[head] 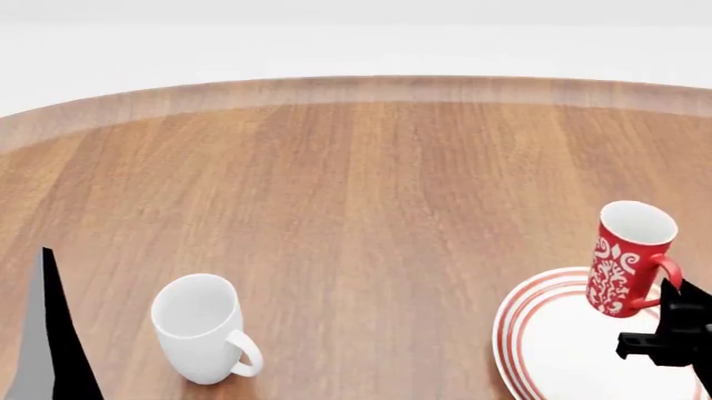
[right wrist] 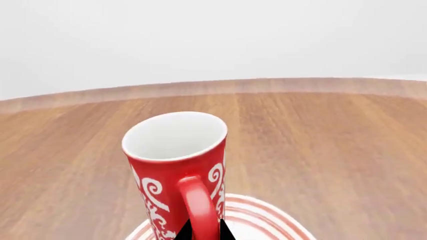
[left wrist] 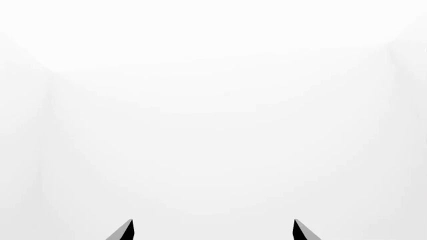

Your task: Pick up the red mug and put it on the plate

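The right pincer (head: 665,321) grips the red mug (head: 625,258) by its handle, tilted over the plate (head: 545,342), not yet set down; the left pincer (left wrist: 213,231) is spread, empty.

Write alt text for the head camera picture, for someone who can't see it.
A red mug is held tilted above a red-ringed white plate at the right of a wooden table, the right gripper at its handle. A plain white mug stands at the left.

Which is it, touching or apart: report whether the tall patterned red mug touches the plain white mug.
Apart. The head view shows the red mug tilted over the red-ringed plate, with a broad stretch of bare wooden table between it and the white mug.
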Controlling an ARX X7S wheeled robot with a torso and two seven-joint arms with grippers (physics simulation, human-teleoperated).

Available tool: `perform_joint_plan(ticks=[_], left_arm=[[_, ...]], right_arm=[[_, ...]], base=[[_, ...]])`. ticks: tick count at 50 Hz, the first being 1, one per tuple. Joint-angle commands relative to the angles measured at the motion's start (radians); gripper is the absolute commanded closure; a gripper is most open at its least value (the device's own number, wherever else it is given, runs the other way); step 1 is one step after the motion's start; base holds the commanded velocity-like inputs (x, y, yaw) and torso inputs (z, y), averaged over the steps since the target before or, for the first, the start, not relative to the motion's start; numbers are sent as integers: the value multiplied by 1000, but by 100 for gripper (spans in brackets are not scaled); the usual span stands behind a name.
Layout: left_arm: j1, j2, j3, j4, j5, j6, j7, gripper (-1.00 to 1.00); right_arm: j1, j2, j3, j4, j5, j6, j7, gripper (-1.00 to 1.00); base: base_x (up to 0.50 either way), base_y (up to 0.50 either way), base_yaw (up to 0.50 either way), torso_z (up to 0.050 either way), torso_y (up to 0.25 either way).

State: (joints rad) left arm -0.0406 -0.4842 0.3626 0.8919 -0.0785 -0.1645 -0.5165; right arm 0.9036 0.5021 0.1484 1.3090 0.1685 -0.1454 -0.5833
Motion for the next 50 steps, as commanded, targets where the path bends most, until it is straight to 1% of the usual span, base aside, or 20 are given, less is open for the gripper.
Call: perform_joint_plan(ticks=[1,16,34,50], left_arm=[[3,-4,2,18,6,-3,-4,-100],[1,-5,3,28,-7,-6,-5,-100],[-6,-9,6,34,-12,-11,-5,-100],[-7,-11,-4,34,-32,-7,-9,-100]], right_arm=[[2,-8,116,-1,-95,-11,-18,100],[0,-6,165,-1,-134,-13,-25,100],[1,-10,184,-1,-156,-20,-31,100],[-11,-18,194,-1,-163,-28,-26,100]], base=[[0,0,0,0,-107],[0,0,0,0,-147],[0,0,0,0,-140],[0,0,0,0,-5]])
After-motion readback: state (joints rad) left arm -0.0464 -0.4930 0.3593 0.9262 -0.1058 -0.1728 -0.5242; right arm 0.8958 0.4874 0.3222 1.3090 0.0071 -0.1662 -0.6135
